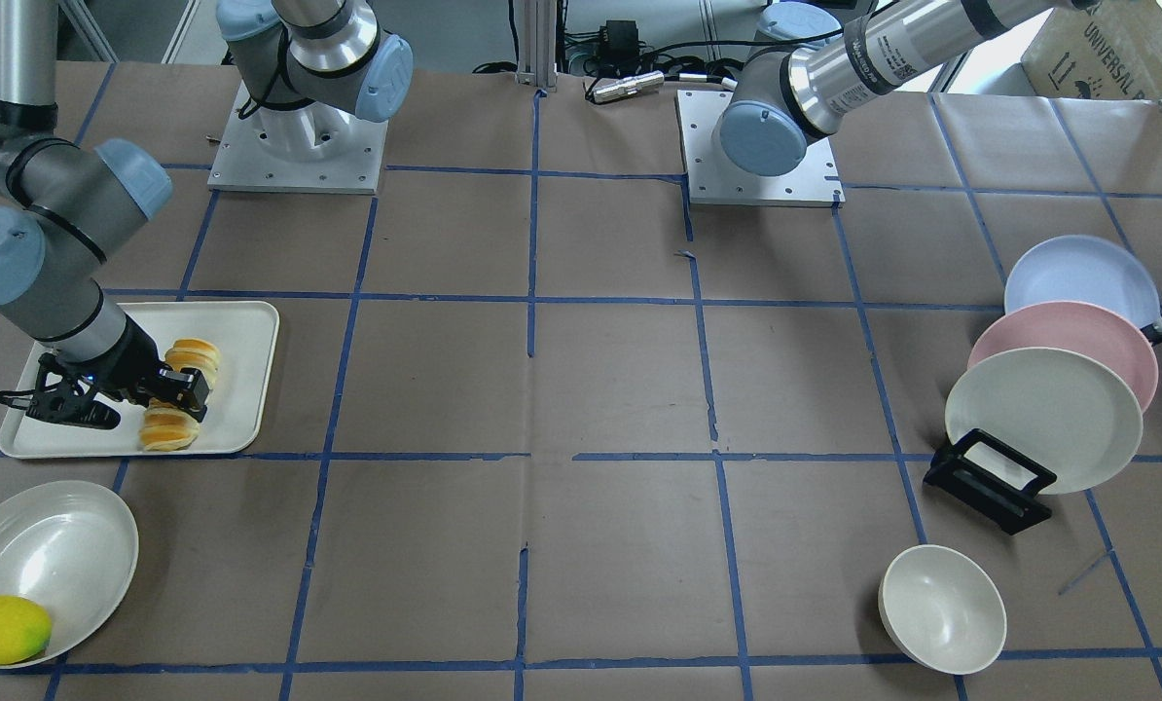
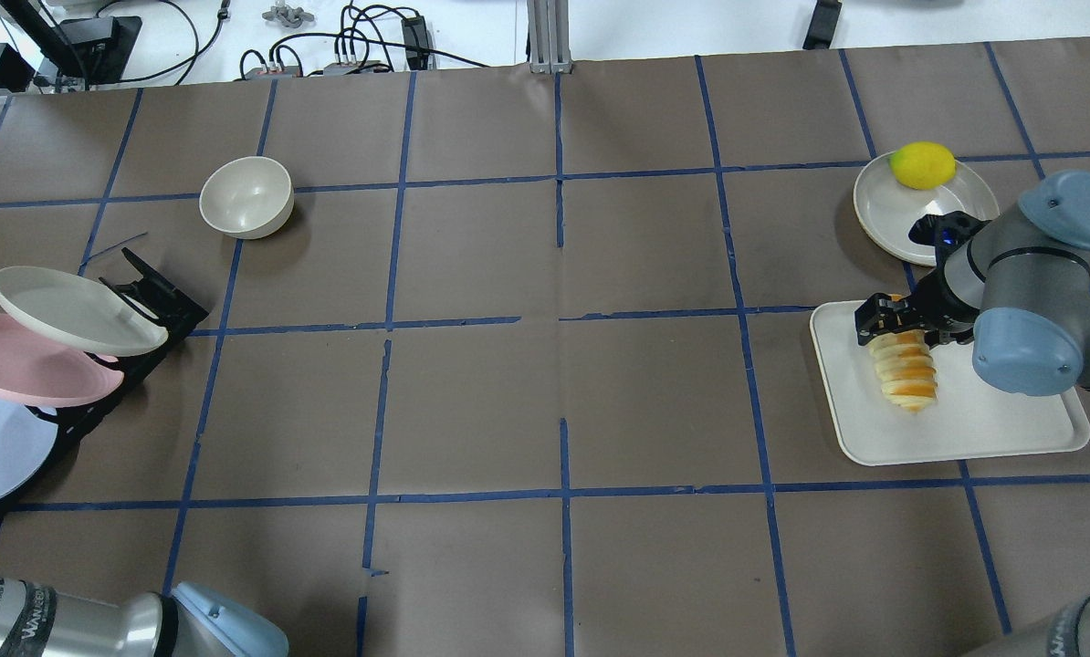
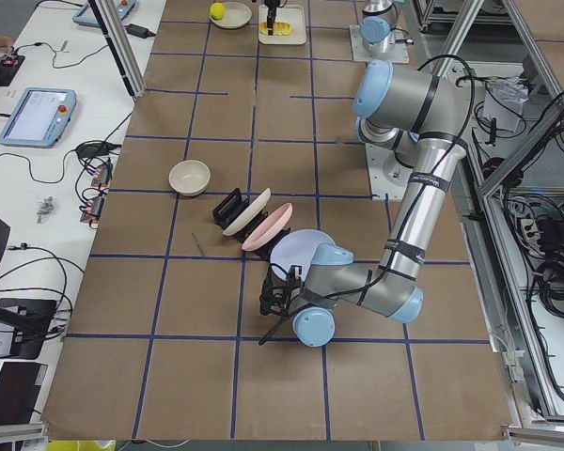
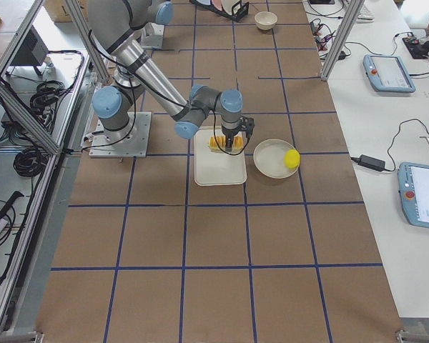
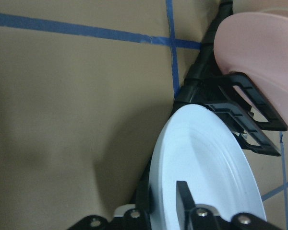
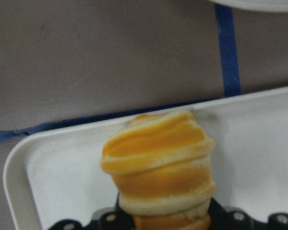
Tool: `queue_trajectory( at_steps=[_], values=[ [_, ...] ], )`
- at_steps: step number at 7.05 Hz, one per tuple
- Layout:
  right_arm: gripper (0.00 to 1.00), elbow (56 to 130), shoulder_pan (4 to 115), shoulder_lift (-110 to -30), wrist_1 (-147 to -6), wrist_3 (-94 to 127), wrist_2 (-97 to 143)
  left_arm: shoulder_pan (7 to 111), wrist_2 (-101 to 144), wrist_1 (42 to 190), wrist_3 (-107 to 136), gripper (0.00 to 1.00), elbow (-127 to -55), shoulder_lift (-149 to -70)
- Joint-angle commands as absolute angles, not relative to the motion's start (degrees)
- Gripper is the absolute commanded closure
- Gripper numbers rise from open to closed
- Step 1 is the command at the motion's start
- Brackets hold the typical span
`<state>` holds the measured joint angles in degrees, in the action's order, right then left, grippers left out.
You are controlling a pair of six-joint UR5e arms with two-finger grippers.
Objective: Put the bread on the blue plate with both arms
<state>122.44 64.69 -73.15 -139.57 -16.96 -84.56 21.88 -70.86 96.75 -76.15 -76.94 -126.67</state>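
Observation:
The bread [image 1: 169,426], an orange-and-cream striped roll, lies on a white tray [image 1: 240,341]. My right gripper [image 1: 178,391] is closing across the middle of the bread. In the right wrist view the bread [image 6: 158,163] sticks out from between the jaws, over the tray. The blue plate [image 1: 1077,273] stands tilted at the back of a black rack [image 1: 990,482]. My left gripper [image 5: 163,194] is closing on the blue plate's [image 5: 206,163] rim, one finger [image 5: 183,194] on its inner face. The plate still sits in the rack.
A pink plate [image 1: 1068,336] and an off-white plate [image 1: 1038,409] lean in the same rack in front of the blue one. A small off-white bowl [image 1: 941,608] stands near the rack. A pale plate [image 1: 55,545] holding a yellow lemon [image 1: 2,628] sits beside the tray.

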Motion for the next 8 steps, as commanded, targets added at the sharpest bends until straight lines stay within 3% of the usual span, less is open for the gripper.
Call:
queue_trajectory(
  at_steps=[1, 4, 8],
  values=[
    [0.93, 122.4, 64.7, -73.4, -139.6, -17.1, -84.6, 22.0, -70.9, 98.3, -75.4, 0.96, -75.7, -125.4],
    [0.92, 122.3, 66.0, -80.9, -136.2, -17.1, -84.5, 21.9, -71.3, 107.2, -75.5, 0.96, -73.0, -122.4],
    [0.91, 118.5, 67.6, -100.3, -112.9, -17.7, -83.2, 23.1, -71.1, 116.2, -73.2, 0.97, -73.8, -114.9]
  ],
)
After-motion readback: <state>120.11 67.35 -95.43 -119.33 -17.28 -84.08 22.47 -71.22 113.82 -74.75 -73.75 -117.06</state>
